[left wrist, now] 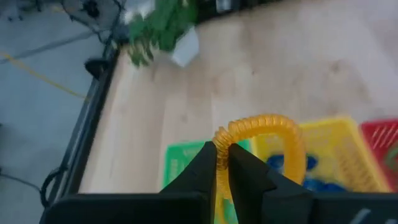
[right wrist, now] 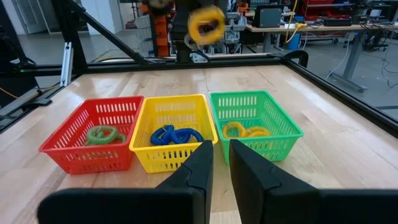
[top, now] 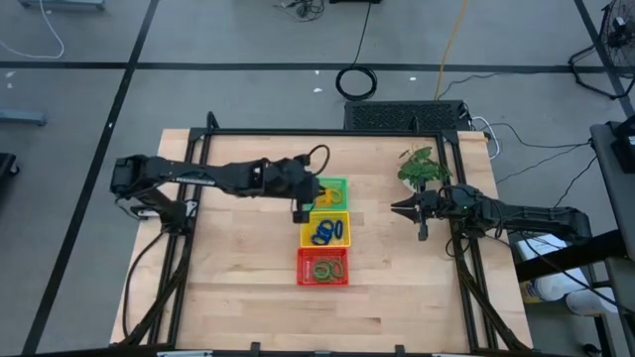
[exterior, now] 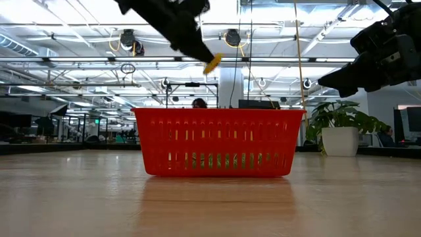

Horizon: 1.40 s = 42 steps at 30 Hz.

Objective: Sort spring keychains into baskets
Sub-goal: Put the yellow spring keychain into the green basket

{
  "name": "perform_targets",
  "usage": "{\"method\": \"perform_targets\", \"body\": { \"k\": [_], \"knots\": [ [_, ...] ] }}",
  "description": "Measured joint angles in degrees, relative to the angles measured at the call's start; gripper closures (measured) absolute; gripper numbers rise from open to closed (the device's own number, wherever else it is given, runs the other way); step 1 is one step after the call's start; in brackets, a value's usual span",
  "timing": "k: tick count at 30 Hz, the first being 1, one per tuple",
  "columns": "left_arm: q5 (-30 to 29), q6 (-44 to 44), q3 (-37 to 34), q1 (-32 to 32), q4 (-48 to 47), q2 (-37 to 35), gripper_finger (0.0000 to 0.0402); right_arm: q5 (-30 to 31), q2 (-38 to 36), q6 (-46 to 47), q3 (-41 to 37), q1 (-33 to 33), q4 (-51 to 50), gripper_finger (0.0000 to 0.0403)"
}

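The spring keychain (top: 319, 196) in hand, an orange-yellow one, hangs pinched in the left gripper (top: 301, 210) over the green basket (top: 338, 184) in the high view. The right gripper (top: 403, 209) waits well apart, near the plant (top: 421, 167), over bare board.

Low view: only the red basket (exterior: 217, 141) shows; the keychain (exterior: 212, 63) hangs well above its rim, so clearance is ample.

Left wrist view: the fingers (left wrist: 202, 167) clench only a short arc of the loop (left wrist: 264, 140) (a thin hold, which could slip or swing).

Right wrist view: its own jaws stand nearly shut and hold nothing. Baskets sit touching in a row, red (right wrist: 68, 155), yellow (right wrist: 200, 106), green (right wrist: 283, 121); orange-yellow coils (right wrist: 245, 130) already lie in green, the likely destination.
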Motion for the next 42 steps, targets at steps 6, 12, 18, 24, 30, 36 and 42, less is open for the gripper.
{"method": "perform_targets", "body": {
  "k": [6,12,18,24,30,36,42],
  "knots": [
    [1.6,0.7,-0.1,3.9,1.0,5.4,0.0367,0.0,0.0,0.0,0.0,0.0,-0.1,0.0365],
    [1.6,0.3,-0.1,7.1,1.2,11.5,0.0367,0.0,0.0,0.0,0.0,0.0,0.0,0.0364],
    [1.6,-2.1,-0.1,8.5,0.6,15.6,0.0366,0.0,0.0,0.0,0.0,0.0,0.0,0.0364],
    [1.9,-2.6,-0.1,8.5,0.7,16.7,0.0366,0.0,0.0,0.0,0.0,0.0,0.0,0.0365],
    [1.9,-2.9,-0.1,8.5,0.8,16.7,0.0366,0.0,0.0,0.0,0.0,0.0,0.0,0.0365],
    [2.0,-3.0,-0.1,8.5,0.7,16.7,0.0366,0.0,0.0,0.0,0.0,0.0,0.0,0.0365],
    [2.0,-3.1,-0.1,8.5,0.7,16.7,0.0366,0.0,0.0,0.0,0.0,0.0,0.0,0.0364]
  ]
}}
